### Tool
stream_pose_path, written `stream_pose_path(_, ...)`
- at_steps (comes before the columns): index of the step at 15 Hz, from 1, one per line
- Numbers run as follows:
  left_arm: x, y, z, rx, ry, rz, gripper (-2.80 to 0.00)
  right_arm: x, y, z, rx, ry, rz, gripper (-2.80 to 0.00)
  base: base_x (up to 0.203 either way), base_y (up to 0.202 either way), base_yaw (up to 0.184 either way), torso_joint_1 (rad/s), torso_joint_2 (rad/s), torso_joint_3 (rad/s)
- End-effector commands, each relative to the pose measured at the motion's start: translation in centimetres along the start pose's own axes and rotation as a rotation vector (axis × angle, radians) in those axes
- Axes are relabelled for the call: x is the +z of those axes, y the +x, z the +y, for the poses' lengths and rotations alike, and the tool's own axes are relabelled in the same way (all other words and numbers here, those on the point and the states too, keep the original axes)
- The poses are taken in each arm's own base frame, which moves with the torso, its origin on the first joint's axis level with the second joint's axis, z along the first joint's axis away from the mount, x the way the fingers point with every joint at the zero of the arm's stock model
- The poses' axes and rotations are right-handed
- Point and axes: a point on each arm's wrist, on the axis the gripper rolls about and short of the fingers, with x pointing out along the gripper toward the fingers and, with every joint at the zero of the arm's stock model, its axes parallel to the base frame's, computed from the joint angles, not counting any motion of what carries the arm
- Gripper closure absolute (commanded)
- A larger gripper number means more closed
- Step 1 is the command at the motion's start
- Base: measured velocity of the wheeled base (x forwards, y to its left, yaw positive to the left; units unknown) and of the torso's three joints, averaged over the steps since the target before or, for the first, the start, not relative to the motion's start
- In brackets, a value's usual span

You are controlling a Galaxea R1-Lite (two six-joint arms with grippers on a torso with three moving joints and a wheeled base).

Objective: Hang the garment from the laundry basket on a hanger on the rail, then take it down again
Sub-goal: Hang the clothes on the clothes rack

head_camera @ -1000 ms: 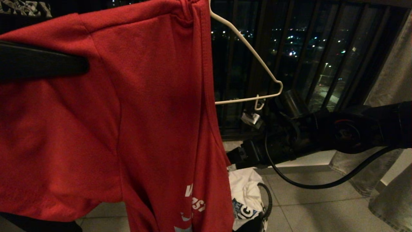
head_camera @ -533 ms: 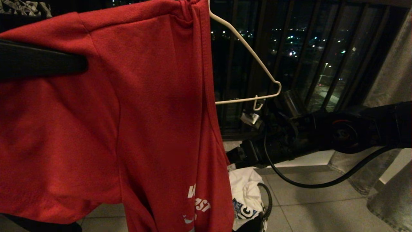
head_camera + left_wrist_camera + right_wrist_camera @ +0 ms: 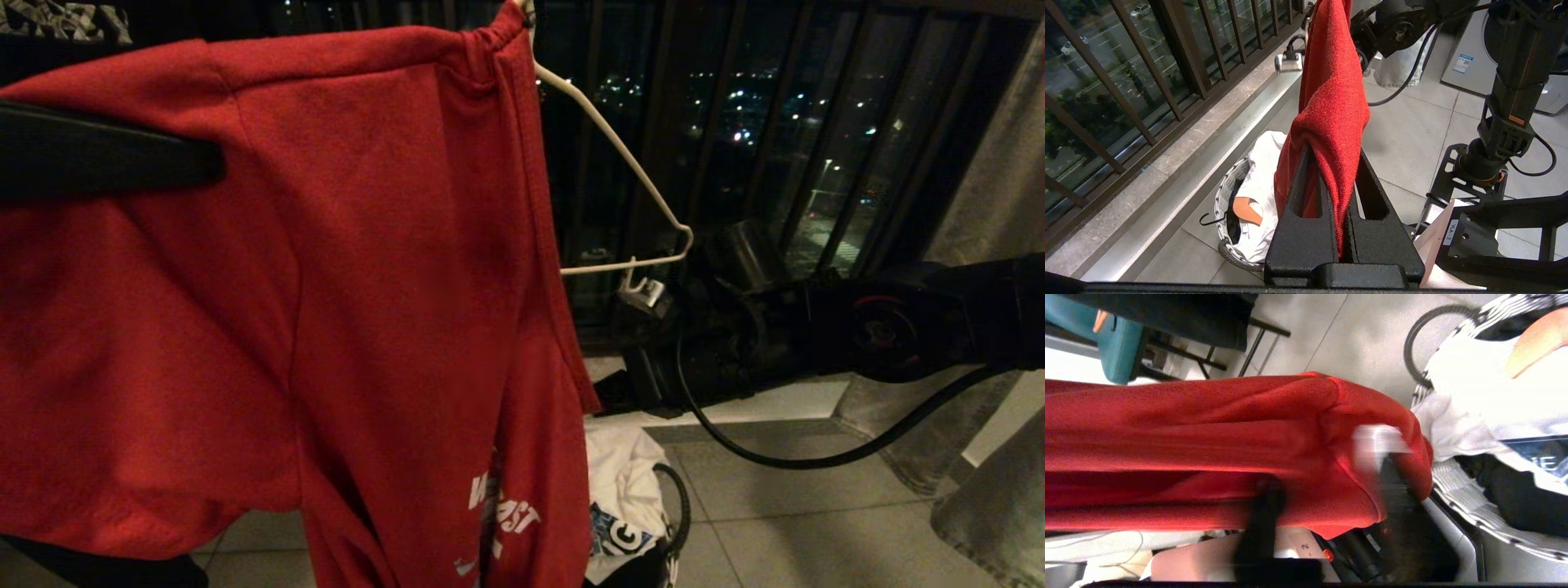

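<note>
Your left gripper (image 3: 1331,151) is closed tight on a fold of the garment (image 3: 367,286), and in the head view its black finger (image 3: 106,159) lies across the red cloth at the left. You see the garment fill the left half of that view; it hangs bunched at the neck of the hanger (image 3: 620,155), with the white lettering low down. Behind it stand the dark railing bars (image 3: 718,98). Your right arm (image 3: 882,335) reaches in level from the right, and the right gripper (image 3: 612,392) is at the right edge of the garment, below the bare end of the hanger. In the right wrist view this gripper (image 3: 1327,490) is blurred against the red cloth, so I cannot tell if it grips or not. On the floor below sits the basket (image 3: 1224,196), just beside the hanging cloth, and a white T-shirt (image 3: 620,482) lies in it.
</note>
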Motion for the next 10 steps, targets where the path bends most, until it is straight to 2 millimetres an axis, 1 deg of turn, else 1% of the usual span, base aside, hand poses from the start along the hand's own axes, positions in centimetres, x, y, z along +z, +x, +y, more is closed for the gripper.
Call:
stream_pose_path(1,0.0,0.0,0.0,-0.003,0.000,0.002,0.00,0.3,-0.6,-0.1,-0.003,0.001,-0.018,0.00,0.000,0.000,0.000,0.000,0.00,0.000)
stream_pose_path(2,0.0,0.0,0.0,-0.001,0.000,0.001,0.00,0.6,-1.1,-0.1,-0.007,-0.001,-0.033,0.00,0.000,0.000,0.000,0.000,0.00,0.000)
stream_pose_path(10,0.4,-0.7,-0.3,0.012,0.006,-0.022,0.00,1.4,-2.2,-0.9,-0.029,0.006,-0.075,0.00,0.000,0.000,0.000,0.000,0.00,0.000)
